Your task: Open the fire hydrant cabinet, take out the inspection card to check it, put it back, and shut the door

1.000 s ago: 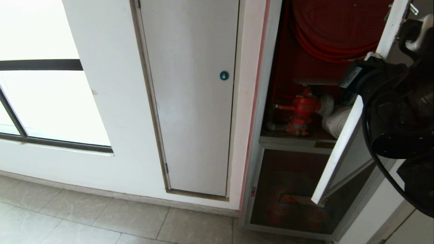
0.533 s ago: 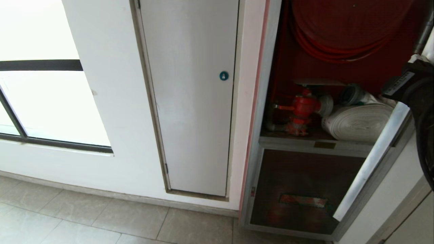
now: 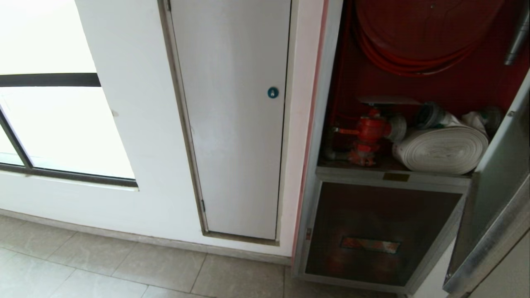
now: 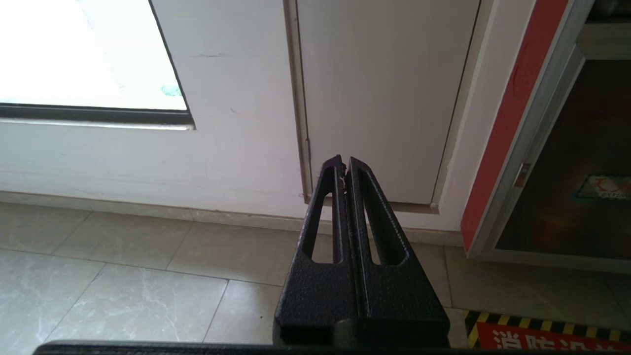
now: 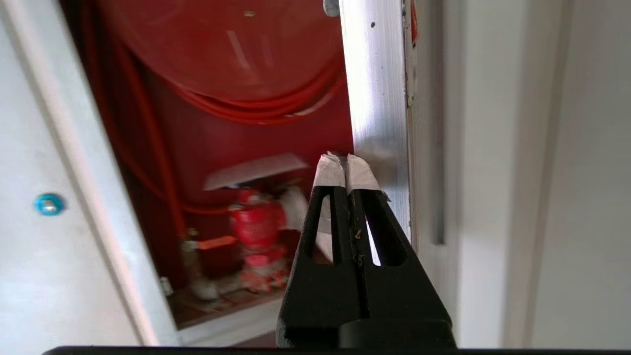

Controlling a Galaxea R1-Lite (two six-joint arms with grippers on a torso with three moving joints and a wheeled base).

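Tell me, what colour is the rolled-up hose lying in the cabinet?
White. The rolled hose shows best in the head view, beside the red valve.

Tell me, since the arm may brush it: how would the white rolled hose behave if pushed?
The white rolled hose looks tightly wound and dense, so probably heavy. It rests on its curved rim beside the red valve, so it could roll sideways. Its fabric edge may give slightly.
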